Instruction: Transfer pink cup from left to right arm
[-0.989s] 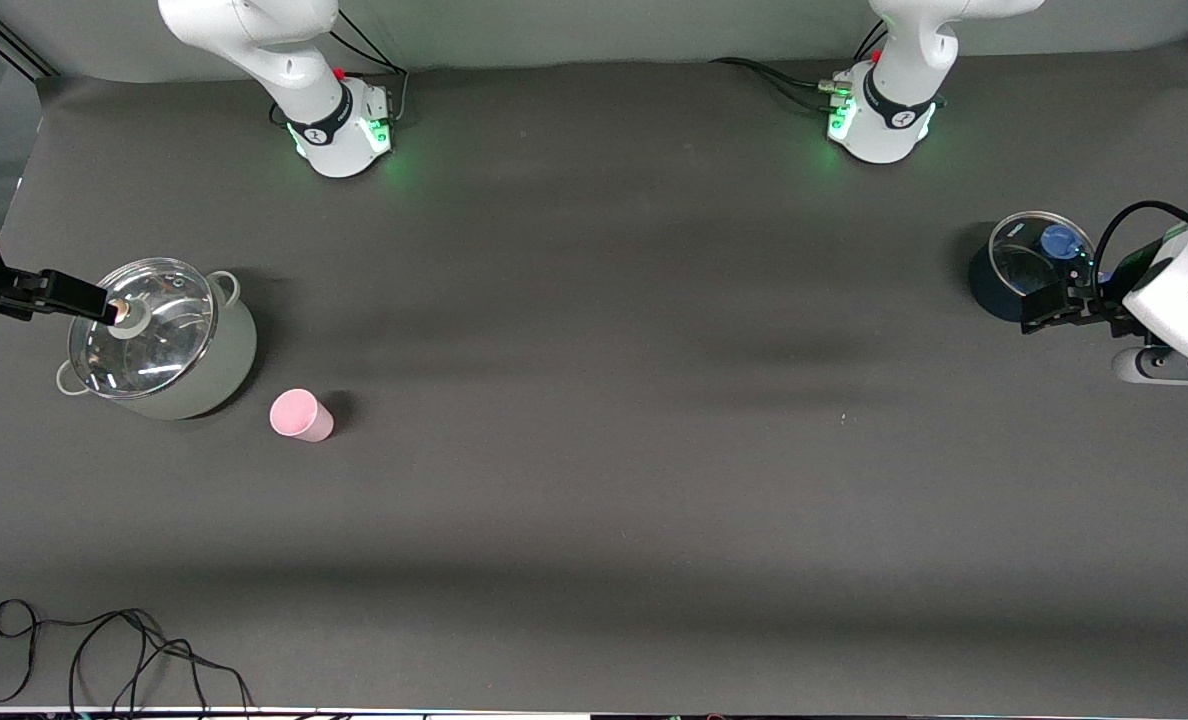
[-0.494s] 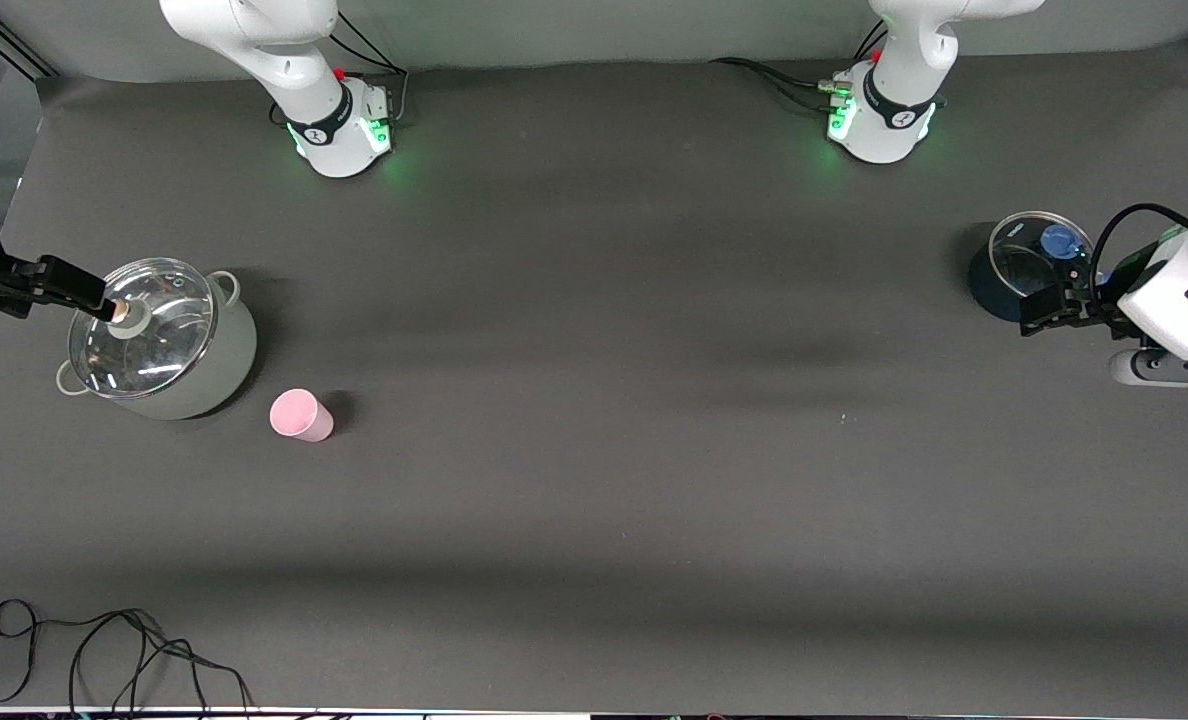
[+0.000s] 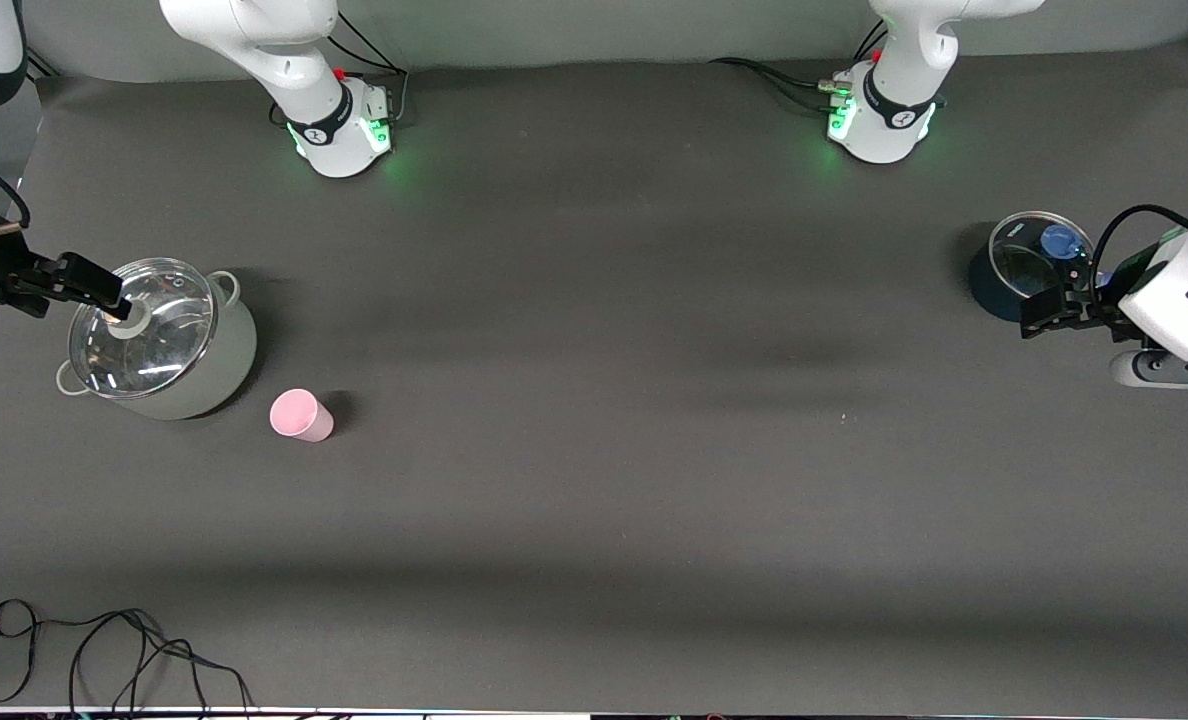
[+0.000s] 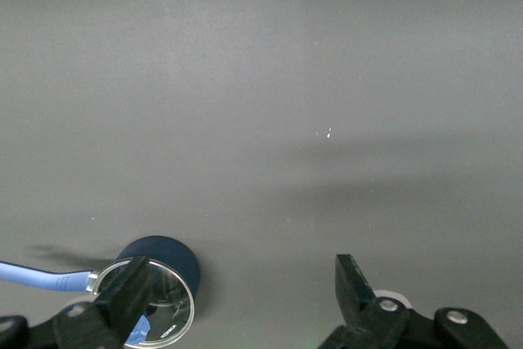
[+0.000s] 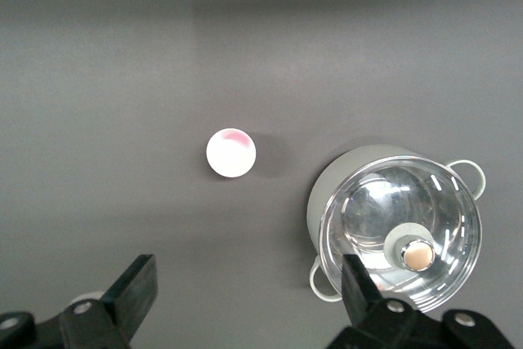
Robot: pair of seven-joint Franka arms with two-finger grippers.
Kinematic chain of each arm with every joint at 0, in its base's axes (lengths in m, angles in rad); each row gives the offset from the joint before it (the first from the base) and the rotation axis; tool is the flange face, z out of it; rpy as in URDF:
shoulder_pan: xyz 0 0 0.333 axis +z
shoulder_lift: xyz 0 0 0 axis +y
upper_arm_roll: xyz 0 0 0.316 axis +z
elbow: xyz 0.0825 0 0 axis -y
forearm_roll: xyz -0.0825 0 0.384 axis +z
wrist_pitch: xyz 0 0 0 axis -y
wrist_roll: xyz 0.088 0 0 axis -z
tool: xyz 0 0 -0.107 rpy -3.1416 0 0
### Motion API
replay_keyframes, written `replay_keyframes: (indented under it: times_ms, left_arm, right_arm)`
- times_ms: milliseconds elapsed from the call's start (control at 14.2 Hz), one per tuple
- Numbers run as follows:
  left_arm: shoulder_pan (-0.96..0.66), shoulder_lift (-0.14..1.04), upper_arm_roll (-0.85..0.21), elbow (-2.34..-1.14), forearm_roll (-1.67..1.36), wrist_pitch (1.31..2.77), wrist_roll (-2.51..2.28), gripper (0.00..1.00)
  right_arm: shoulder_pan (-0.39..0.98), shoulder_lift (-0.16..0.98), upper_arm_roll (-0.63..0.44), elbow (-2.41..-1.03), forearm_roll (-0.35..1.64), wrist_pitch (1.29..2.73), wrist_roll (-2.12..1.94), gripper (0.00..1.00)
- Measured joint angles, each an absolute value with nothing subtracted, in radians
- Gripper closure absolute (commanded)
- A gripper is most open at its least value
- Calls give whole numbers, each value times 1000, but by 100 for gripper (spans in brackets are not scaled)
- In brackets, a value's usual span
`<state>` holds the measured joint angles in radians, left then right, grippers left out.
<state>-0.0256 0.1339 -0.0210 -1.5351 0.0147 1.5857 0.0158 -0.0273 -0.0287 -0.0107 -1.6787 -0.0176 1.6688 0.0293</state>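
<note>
In the front view, the pink cup (image 3: 301, 415) stands alone on the dark table (image 3: 594, 480), near the edge at the right arm's end. Nothing holds it. The right gripper (image 3: 104, 291) hangs over the glass lid (image 3: 141, 327) of a gray pot (image 3: 159, 340), and the cup sits just beside that pot, nearer to the front camera. The left gripper (image 3: 1039, 318) is well apart from the cup, over the table's edge at the left arm's end, by a dark blue pot (image 3: 1019, 267) with its own glass lid. Both grippers' fingers stand wide open. The cup is small and pale pink, with no handle. A black cable (image 3: 104, 650) lies loose in the corner nearest the front camera at the right arm's end. Both arms are cut off by the picture's edges.

In the left wrist view, the left gripper (image 4: 241, 292) has its black fingers (image 4: 351, 288) spread wide with nothing between them. The blue pot (image 4: 163, 271) shows by one finger, partly hidden. Its blue handle (image 4: 41, 275) is cut off. The cup is not in this view.

In the right wrist view, the right gripper (image 5: 245, 296) has its fingers (image 5: 139, 284) spread wide and empty. The cup (image 5: 230, 153) sits on the table out past the gap between them, touching neither. Its round mouth looks white with a little pink inside. The gray pot (image 5: 392, 230) stands beside it, with a round knob (image 5: 417, 252) on the lid.
</note>
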Motion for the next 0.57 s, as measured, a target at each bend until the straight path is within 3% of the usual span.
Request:
replay_keyframes:
  times_ms: [565]
  left_arm:
    - [-26,135,-21,-1535,15,1590,16,0]
  right_arm:
    - [-27,-18,-6,-1677,-18,1685,29,0]
